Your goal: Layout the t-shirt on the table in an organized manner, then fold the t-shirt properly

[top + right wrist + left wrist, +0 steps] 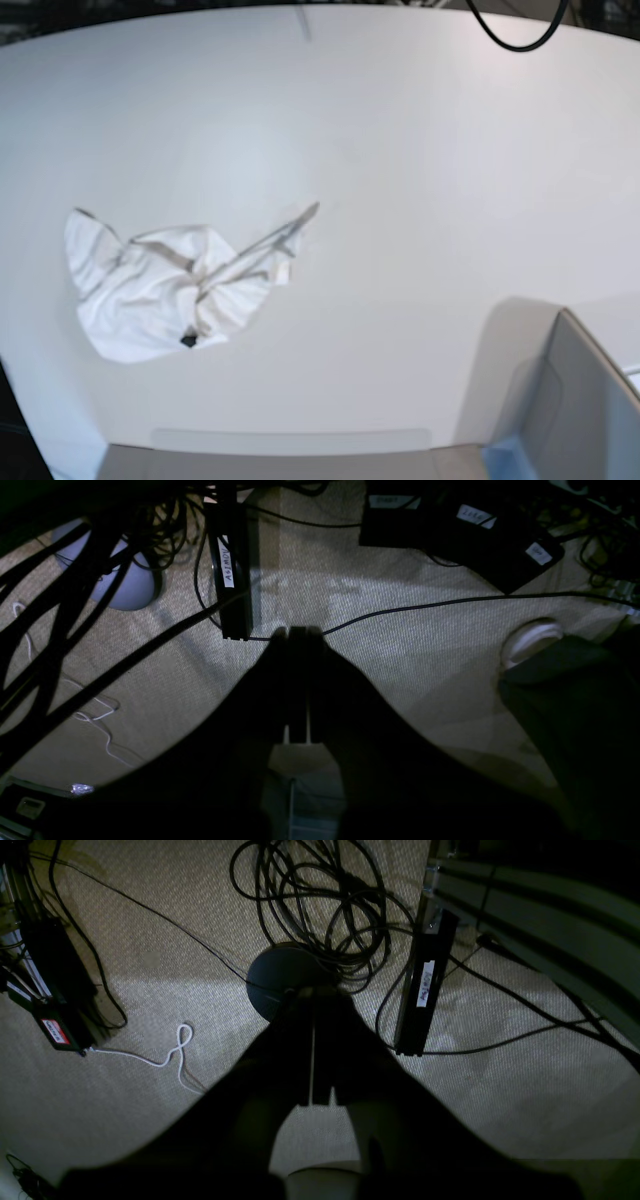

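The t-shirt (170, 280) lies crumpled on the left part of the white table (420, 180) in the base view, with a small black tag at its near edge; its print is hidden in the folds. Neither arm shows in the base view. In the left wrist view my left gripper (312, 992) hangs over carpet, its jaws closed together and empty. In the right wrist view my right gripper (298, 630) also hangs over carpet, jaws together and empty. Both are off the table, away from the shirt.
A grey box with a blue corner (570, 410) stands at the table's near right. A black cable loop (515, 35) hangs over the far edge. Below the left gripper lie coiled cables (320, 905) and a black bar (425, 990); below the right lie power bricks (460, 535).
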You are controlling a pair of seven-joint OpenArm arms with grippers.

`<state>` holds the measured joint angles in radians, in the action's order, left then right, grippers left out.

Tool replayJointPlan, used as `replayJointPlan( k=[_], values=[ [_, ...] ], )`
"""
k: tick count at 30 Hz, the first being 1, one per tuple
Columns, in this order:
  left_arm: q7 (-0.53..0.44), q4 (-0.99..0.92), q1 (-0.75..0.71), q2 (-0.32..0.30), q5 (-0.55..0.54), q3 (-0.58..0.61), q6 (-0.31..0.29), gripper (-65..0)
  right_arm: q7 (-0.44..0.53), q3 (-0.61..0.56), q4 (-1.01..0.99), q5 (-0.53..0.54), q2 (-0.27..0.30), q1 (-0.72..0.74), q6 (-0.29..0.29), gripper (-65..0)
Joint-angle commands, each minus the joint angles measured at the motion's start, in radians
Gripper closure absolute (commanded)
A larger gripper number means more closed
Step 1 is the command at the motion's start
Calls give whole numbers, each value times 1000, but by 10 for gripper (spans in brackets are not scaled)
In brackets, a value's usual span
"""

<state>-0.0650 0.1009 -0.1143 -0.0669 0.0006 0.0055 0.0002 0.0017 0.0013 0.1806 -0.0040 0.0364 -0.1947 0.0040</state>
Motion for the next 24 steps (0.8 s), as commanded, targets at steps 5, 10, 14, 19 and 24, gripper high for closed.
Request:
replayJointPlan(
  k=[5, 10, 14, 19, 24],
  values=[
    [-9, 3, -8, 0, 2, -3, 4, -3, 4, -2, 1, -3, 3, -18, 4, -2],
    [-9, 3, -12, 0, 2, -3, 4, -3, 4, -2, 1, -3, 3, -19, 4, -2],
    [-11, 3, -20, -1, 2, -3, 4, -3, 4, -2, 1, -3, 3, -19, 4, -2],
    [-11, 3, -22, -1, 2, -3, 4, -3, 4, -2, 1, -3, 3, -19, 4, -2],
    [-12, 3, -23, -3, 2, -3, 4, -3, 4, -2, 1, -3, 3, -22, 4, -2]
  ],
)
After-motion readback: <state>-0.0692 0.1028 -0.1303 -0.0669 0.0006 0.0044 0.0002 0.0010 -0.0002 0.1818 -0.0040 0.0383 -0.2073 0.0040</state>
